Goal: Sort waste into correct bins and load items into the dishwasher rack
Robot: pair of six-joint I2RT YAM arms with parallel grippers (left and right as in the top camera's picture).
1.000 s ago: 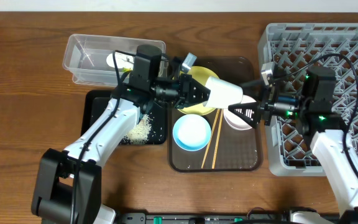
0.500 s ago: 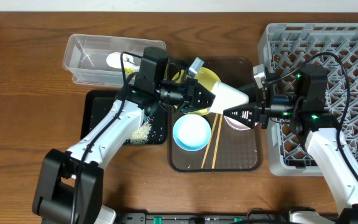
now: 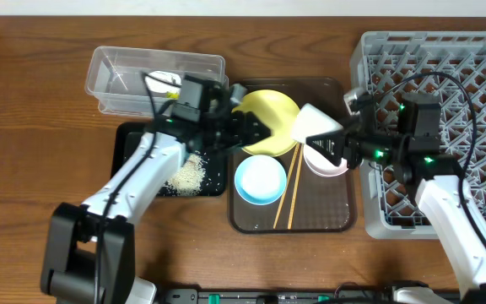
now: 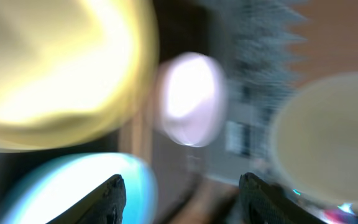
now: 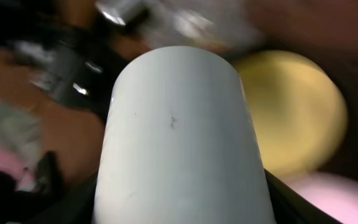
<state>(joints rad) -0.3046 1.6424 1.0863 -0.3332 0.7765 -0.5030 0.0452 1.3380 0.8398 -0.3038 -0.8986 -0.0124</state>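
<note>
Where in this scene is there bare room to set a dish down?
The table is bare left of the clear tub and black tray, and in front of the brown tray. The dishwasher rack shows open cells. The brown tray is crowded: yellow plate, light blue bowl, pinkish-white bowl, chopsticks.

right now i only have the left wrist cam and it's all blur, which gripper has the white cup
Observer: The right gripper. The overhead view shows the white cup between its fingers.
Operator: is my left one touching it
Observer: No. The left gripper is open over the edge of the yellow plate, apart from the cup.
Operator: whats below the cup
Observer: From above it overlaps the pinkish-white bowl on the brown tray. I cannot tell how high it is.
</note>
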